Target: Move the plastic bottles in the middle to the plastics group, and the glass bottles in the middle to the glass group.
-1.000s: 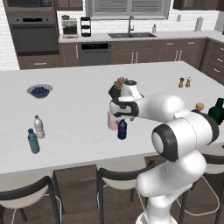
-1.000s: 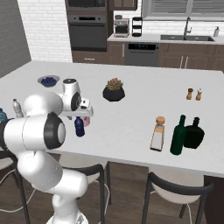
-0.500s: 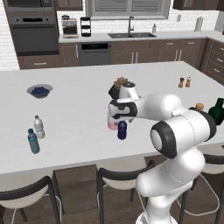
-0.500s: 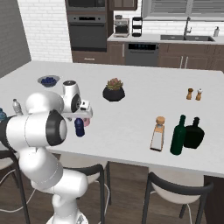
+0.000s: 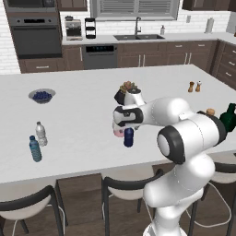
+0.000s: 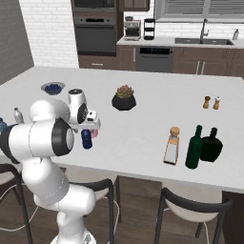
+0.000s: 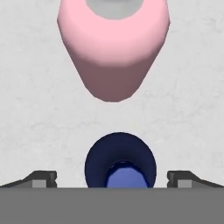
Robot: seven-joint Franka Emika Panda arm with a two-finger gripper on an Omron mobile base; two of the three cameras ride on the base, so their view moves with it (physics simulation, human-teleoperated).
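The gripper (image 7: pixel 112 178) hangs directly over the small dark navy-blue plastic bottle (image 5: pixel 128 137), with its two fingers spread wide on either side of the cap and not touching it. Compared with one second ago, the hand has come lower over this bottle. The bottle itself stands in the same place on the white stone counter (image 5: pixel 78 120), upright. Just behind it stands the squat pale-pink glass bottle (image 7: pixel 113 52), also not moved. Farther away sits the dark potted plant (image 6: pixel 124 98).
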